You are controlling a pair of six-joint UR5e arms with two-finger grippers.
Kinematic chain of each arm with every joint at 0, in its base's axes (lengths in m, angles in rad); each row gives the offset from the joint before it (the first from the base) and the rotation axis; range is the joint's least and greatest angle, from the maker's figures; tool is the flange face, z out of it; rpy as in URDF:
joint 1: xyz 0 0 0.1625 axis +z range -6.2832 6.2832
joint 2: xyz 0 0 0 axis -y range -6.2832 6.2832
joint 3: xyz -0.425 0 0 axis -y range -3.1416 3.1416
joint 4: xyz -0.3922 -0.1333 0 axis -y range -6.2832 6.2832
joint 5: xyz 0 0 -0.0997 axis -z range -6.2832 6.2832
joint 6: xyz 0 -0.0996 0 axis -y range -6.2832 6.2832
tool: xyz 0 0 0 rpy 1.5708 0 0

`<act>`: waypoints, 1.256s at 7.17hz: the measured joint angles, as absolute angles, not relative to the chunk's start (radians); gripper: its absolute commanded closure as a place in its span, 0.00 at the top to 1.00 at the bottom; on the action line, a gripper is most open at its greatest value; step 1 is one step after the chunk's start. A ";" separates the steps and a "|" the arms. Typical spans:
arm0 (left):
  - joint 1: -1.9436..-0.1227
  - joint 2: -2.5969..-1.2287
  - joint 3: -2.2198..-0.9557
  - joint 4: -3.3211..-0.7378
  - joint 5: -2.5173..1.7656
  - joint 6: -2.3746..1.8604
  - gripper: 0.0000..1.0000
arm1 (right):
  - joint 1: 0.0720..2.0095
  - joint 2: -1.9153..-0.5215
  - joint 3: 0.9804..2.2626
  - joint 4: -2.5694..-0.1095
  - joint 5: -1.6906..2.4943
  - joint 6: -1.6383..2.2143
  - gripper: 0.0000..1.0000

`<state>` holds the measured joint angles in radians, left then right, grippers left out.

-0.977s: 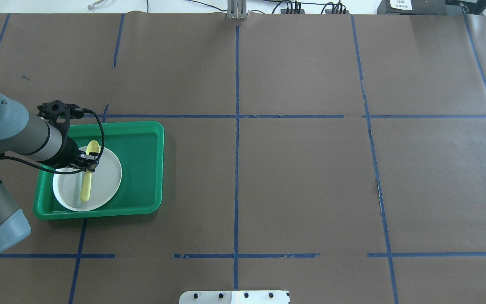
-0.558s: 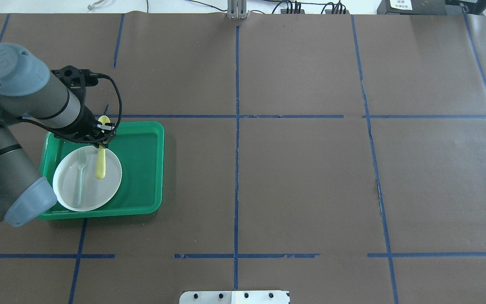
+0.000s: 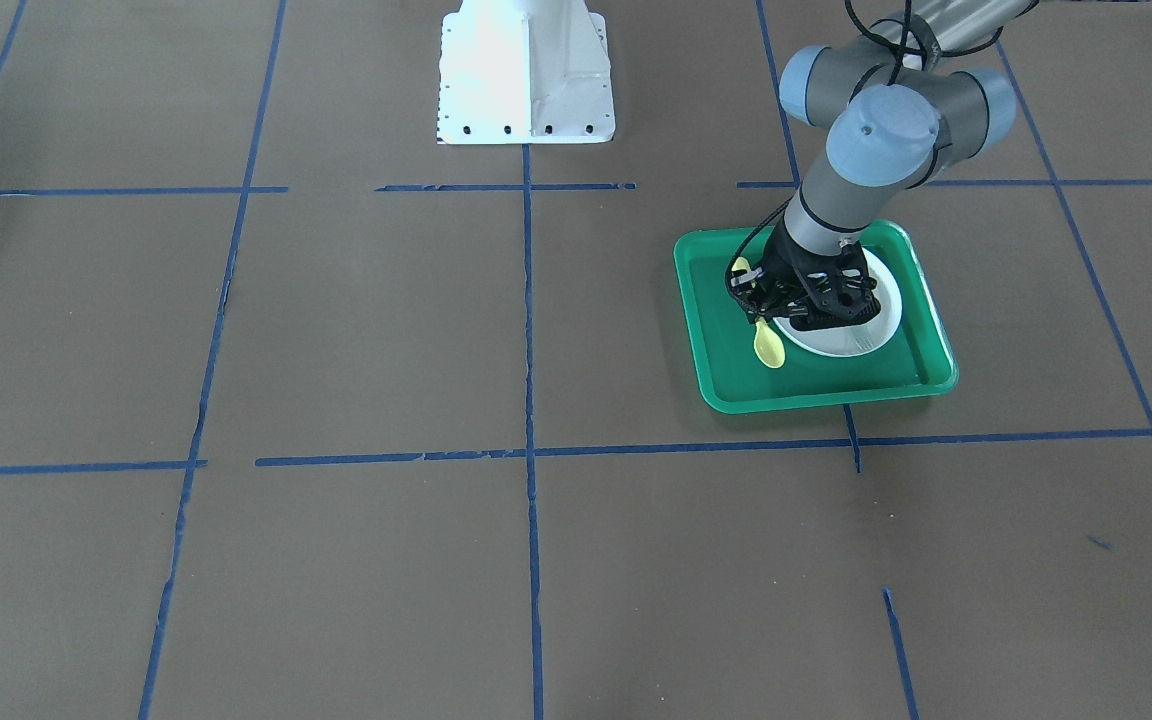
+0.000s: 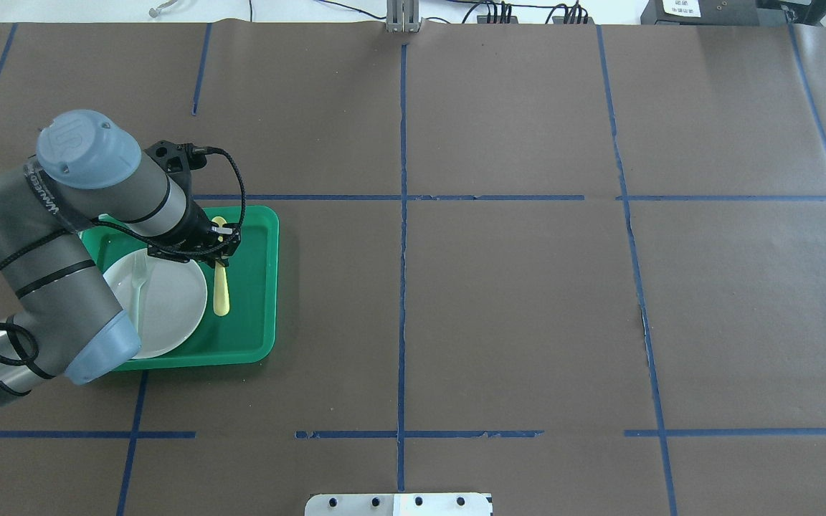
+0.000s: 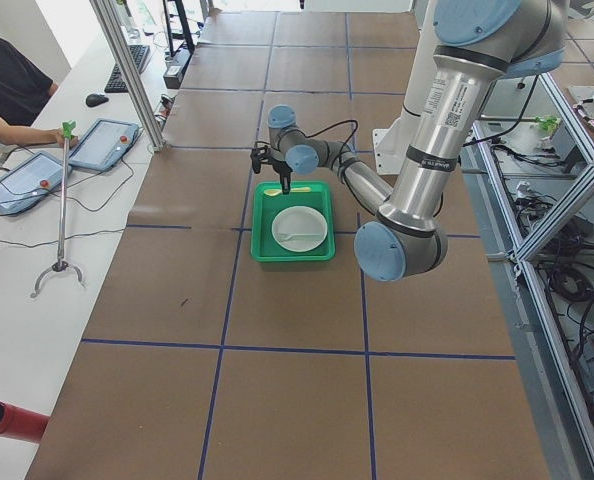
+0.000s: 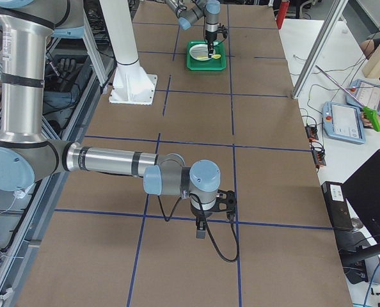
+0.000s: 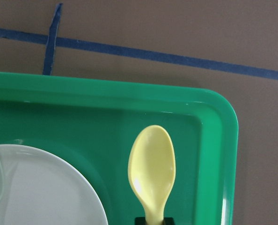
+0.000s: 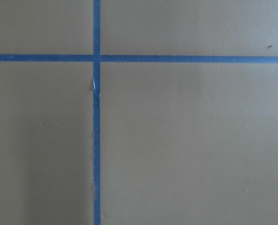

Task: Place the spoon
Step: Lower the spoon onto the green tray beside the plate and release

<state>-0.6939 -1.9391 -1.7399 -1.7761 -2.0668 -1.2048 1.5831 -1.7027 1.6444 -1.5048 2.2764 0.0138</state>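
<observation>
**Left arm.** Reaches in over the near-left of the tray; elbow bent, wrist turned downward. Left gripper (image 4: 221, 245) stands over the tray's far right part, jaws closed on the spoon's neck.

**Spoon** (image 4: 221, 290). Yellow; lies lengthwise over the tray floor just beside the plate's right edge, bowl toward the far rim. Whether it touches the floor cannot be told.

**Tray** (image 4: 261, 236). Green, rectangular. Holds the plate and the spoon.

**Plate** (image 4: 173, 308). White, round, in the tray's left part. Holds a pale fork (image 4: 139, 276).

**Right arm.** Extended low over the brown table (image 4: 528, 287), well apart from the tray. Right gripper (image 6: 201, 225) points down; its jaw state cannot be told.
</observation>
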 measured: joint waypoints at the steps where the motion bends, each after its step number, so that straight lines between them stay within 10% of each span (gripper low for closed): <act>1: -0.677 -1.939 -1.718 -1.801 -2.066 -1.206 0.00 | 1.583 -1.703 1.644 -1.505 2.276 0.014 1.00; 2: -0.661 -1.942 -1.700 -1.819 -2.065 -1.205 0.00 | 1.583 -1.703 1.644 -1.505 2.276 0.014 1.00; 3: -0.650 -1.942 -1.691 -1.831 -2.065 -1.204 0.34 | 1.583 -1.703 1.644 -1.505 2.276 0.014 1.00; 4: -0.645 -1.942 -1.688 -1.836 -2.066 -1.202 0.99 | 1.583 -1.703 1.644 -1.505 2.276 0.014 1.00; 9: -0.698 -1.917 -1.811 -1.813 -2.064 -1.166 1.00 | 1.583 -1.703 1.644 -1.504 2.276 0.014 1.00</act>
<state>-0.6984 -1.9166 -1.8107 -1.8129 -2.0643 -1.1659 1.5831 -1.7027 1.6444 -1.5042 2.2764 0.0138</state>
